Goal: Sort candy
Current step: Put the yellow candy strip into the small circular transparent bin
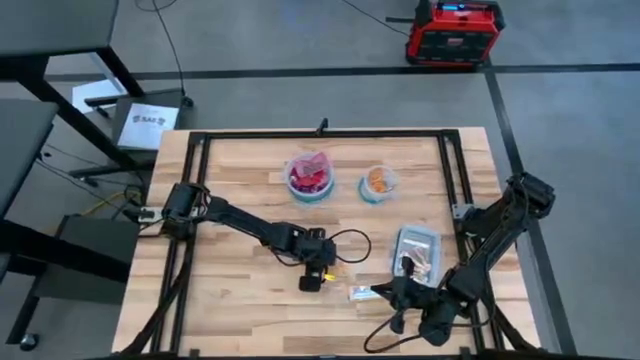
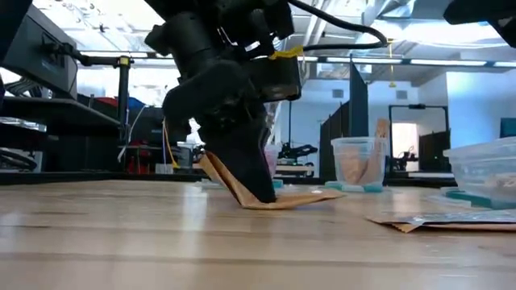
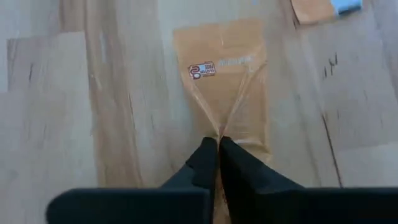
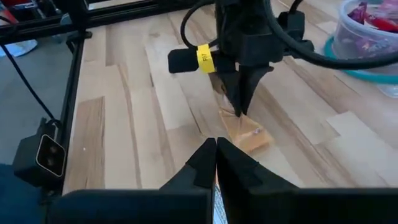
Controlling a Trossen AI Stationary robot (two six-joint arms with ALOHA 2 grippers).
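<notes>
Candy in a flat tan-orange wrapper lies mid-table, one edge pinched in the left gripper's clenched jaws and tilted up. That thin grip could slip on lifting. Right gripper, nearby, is closed on nothing visible.

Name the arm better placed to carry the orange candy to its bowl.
Left. The left gripper is already shut on the orange candy at the table's middle; the right gripper is about as near to the orange-filled bowl.

Lab — concrete floor, equipment racks
</notes>
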